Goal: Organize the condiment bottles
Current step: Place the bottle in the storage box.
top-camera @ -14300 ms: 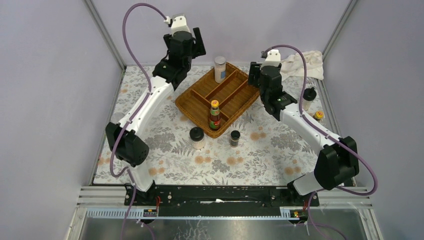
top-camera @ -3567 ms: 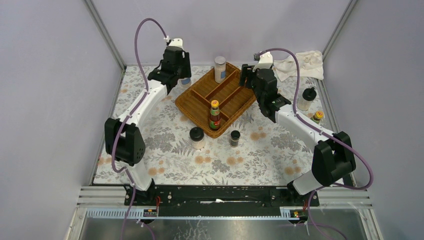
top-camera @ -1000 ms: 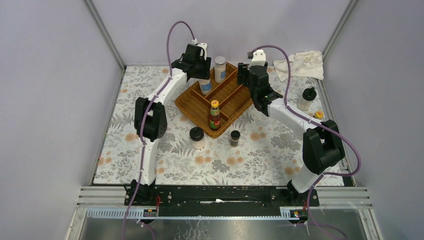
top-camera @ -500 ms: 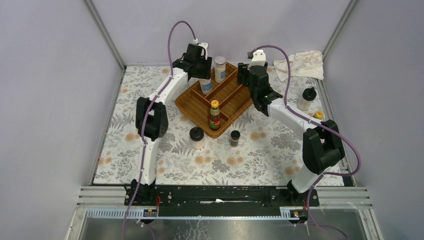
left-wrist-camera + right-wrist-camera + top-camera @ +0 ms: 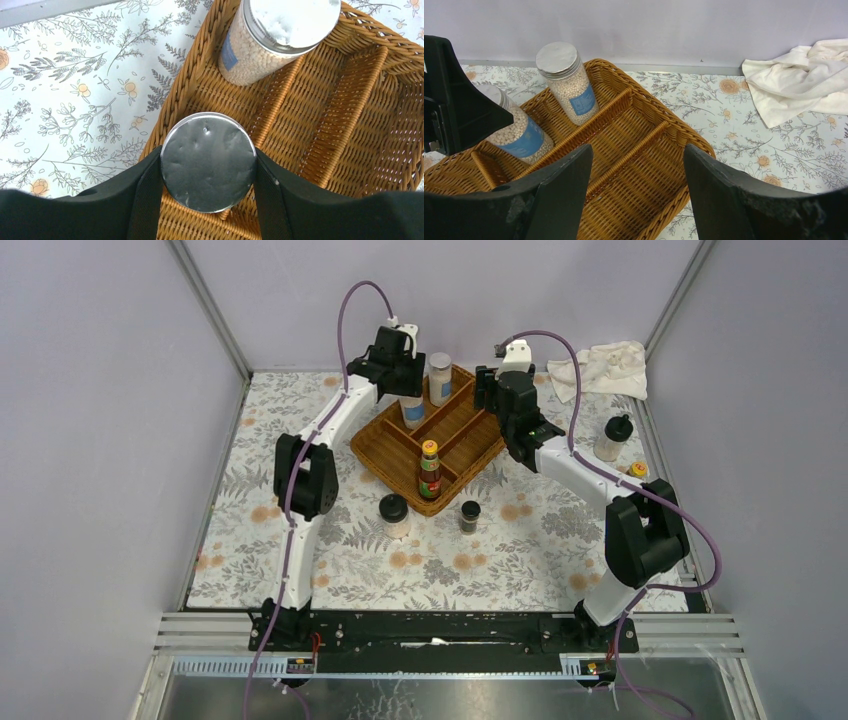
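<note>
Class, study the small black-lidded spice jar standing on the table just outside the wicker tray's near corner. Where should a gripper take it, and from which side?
Take the spice jar around its round body, coming straight down from above. It stands upright, apart from the wicker tray, so there is probably room on either side.

wicker tray (image 5: 385, 448): mid-table, far half | white cloth (image 5: 615, 360): far right corner

I see the floral-patterned table (image 5: 500, 560) carrying the wicker tray (image 5: 468, 436). A wide black-lidded jar (image 5: 393, 514) and a small dark spice jar (image 5: 470, 516) stand just in front of the tray. A crumpled white cloth (image 5: 606, 366) lies in the far right corner, and a black-capped jar (image 5: 612, 438) and a yellow-capped sauce bottle (image 5: 636, 472) stand by the right edge.
</note>
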`<action>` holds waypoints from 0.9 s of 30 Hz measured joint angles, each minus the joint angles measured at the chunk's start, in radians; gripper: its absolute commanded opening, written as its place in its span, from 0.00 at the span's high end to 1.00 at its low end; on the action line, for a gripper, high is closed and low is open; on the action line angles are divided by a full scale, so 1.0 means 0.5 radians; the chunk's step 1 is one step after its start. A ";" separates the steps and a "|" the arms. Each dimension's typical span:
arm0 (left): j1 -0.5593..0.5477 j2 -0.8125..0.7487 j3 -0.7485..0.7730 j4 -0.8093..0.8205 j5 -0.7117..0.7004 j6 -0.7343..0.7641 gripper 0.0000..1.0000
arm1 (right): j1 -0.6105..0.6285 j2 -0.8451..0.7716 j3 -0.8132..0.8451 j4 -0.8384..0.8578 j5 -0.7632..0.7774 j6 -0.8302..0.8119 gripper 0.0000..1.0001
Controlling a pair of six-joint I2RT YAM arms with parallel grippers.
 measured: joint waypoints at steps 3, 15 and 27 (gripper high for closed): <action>0.000 0.021 0.025 0.004 -0.001 0.000 0.39 | 0.000 0.000 0.000 0.000 0.001 0.001 0.26; 0.000 0.044 0.052 0.004 0.000 0.000 0.24 | 0.000 0.034 0.034 -0.021 0.000 -0.007 0.26; 0.000 0.042 0.049 0.053 0.001 -0.015 0.22 | 0.000 0.049 0.153 -0.084 0.000 -0.029 0.25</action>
